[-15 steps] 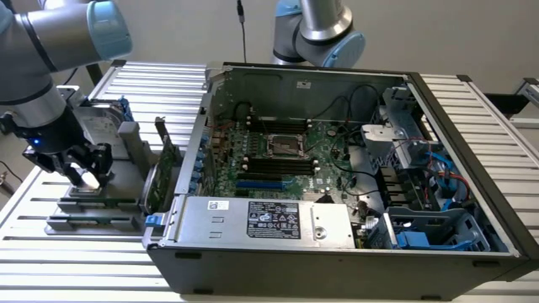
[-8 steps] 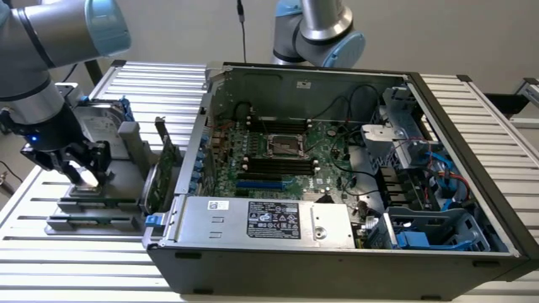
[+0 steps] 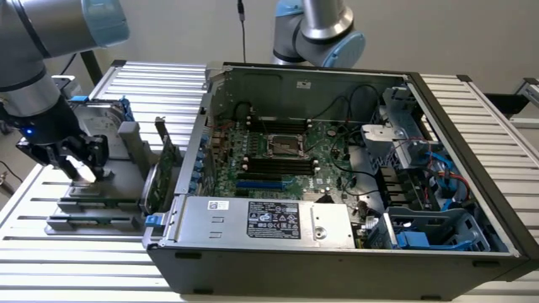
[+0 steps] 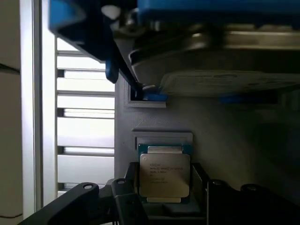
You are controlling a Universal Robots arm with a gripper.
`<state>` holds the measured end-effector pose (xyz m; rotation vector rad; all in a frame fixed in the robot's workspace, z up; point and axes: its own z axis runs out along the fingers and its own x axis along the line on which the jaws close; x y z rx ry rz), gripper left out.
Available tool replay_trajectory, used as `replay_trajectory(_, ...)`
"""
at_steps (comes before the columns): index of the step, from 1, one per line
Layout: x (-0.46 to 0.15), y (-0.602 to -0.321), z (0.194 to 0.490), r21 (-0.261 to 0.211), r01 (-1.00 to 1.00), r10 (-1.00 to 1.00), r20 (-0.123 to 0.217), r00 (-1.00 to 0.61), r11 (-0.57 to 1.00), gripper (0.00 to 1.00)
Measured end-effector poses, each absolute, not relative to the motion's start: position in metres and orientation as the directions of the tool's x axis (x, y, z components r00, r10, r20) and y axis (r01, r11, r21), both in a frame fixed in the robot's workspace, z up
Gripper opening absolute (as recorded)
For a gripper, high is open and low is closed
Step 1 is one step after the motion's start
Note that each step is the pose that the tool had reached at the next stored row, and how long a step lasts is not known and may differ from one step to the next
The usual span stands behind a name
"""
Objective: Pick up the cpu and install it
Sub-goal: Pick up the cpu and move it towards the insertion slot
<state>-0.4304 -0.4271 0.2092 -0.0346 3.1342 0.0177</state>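
Closed jaws of the gripper (image 3: pixel 77 165) hang low over the grey parts holder (image 3: pixel 110 183) at the slatted table's (image 3: pixel 50 252) edge on the exterior view's left, holding the cpu (image 4: pixel 164 175) by its sides. It is held, metal lid up, lifted out of its square recess, sides square to the holder; no long axis shows. Beside the holder stands the open computer case (image 3: pixel 337 252), before a pale wall.

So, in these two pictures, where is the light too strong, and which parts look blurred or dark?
Wrist view: the slatted white table glares at the edge, the blue-framed silver hard drive is blurred, and the small square silver-grey cpu is sharp with readable print. Exterior view: even light, with shadow inside the open black computer case.
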Motion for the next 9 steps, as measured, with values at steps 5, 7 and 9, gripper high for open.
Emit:
replay_trajectory(5, -0.428, -0.427, 0.229, 0.011, -0.022, -0.022, -0.005, -1.0, 1.0, 0.55)
replay_trajectory(7, -0.427, -0.427, 0.238, 0.011, -0.022, -0.022, -0.003, -1.0, 1.0, 0.55)
replay_trajectory(9, -0.425, -0.427, 0.247, 0.011, -0.022, -0.022, -0.001, -1.0, 1.0, 0.55)
